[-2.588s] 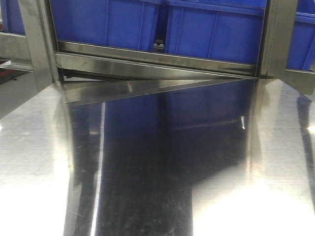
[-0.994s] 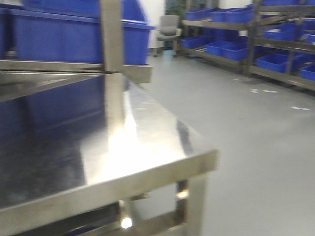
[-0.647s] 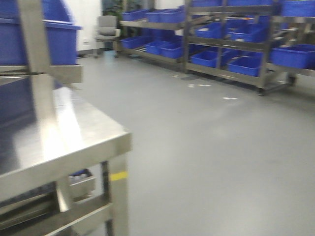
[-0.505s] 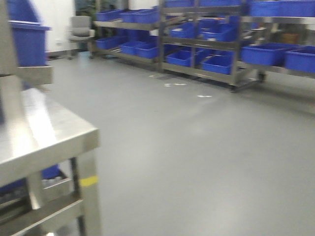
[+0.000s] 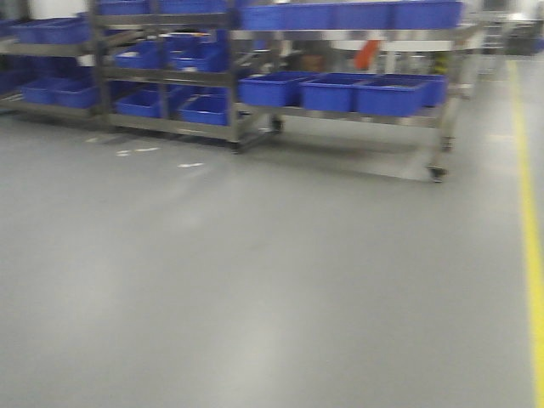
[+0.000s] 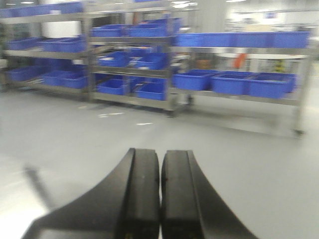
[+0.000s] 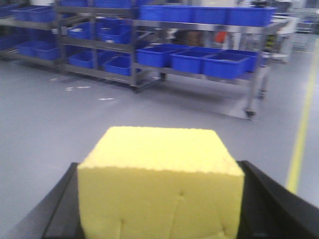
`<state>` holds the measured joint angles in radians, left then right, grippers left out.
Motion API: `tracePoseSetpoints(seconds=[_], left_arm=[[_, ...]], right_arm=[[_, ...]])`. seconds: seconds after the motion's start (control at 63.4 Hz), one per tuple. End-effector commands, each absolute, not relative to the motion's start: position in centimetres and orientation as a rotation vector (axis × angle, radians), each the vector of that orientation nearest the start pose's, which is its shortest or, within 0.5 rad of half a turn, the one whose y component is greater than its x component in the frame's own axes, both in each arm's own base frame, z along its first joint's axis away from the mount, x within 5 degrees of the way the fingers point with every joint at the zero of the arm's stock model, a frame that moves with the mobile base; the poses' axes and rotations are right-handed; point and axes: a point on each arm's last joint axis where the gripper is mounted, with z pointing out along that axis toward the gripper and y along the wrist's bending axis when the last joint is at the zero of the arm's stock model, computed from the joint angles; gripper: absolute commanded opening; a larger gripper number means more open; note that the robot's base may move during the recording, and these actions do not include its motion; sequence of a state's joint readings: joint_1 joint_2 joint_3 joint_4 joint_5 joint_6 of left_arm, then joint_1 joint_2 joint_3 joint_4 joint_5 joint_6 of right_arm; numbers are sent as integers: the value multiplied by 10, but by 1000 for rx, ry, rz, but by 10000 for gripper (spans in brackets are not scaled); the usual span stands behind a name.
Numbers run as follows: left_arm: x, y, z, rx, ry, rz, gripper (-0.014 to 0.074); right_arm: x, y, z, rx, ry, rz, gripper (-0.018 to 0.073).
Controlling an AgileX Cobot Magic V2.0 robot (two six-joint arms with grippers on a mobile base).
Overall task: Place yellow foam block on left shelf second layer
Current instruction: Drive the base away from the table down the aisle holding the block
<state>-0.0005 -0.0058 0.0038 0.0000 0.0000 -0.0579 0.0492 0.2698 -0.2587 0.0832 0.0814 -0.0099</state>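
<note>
The yellow foam block (image 7: 160, 184) fills the lower middle of the right wrist view. My right gripper (image 7: 159, 199) is shut on it, with a black finger pressed on each side, and carries it above the grey floor. My left gripper (image 6: 160, 191) is shut and empty, its two black fingers (image 6: 142, 194) pressed together, also over the floor. Neither gripper nor the block shows in the front view. Metal shelf racks (image 5: 246, 85) with blue bins stand far ahead.
Grey floor (image 5: 255, 280) spreads ahead. Several metal racks on casters hold blue bins (image 5: 387, 93) along the back. A yellow floor line (image 5: 529, 212) runs along the right. The racks also show in both wrist views (image 6: 149, 64) (image 7: 164, 55).
The front view has swung right, away from the steel table and its blue bins. The table has left the frame and open floor with racks now fills it.
</note>
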Motion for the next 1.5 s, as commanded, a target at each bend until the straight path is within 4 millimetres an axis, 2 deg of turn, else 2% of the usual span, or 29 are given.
tracePoseSetpoints(seconds=[0.0,1.483], left_arm=[[54,0,212,-43,1406,-60,124],[54,0,212,-43,1406,-60,124]], right_arm=[[76,3,294,21,1457,93,505],[77,3,294,21,1460,93,505]])
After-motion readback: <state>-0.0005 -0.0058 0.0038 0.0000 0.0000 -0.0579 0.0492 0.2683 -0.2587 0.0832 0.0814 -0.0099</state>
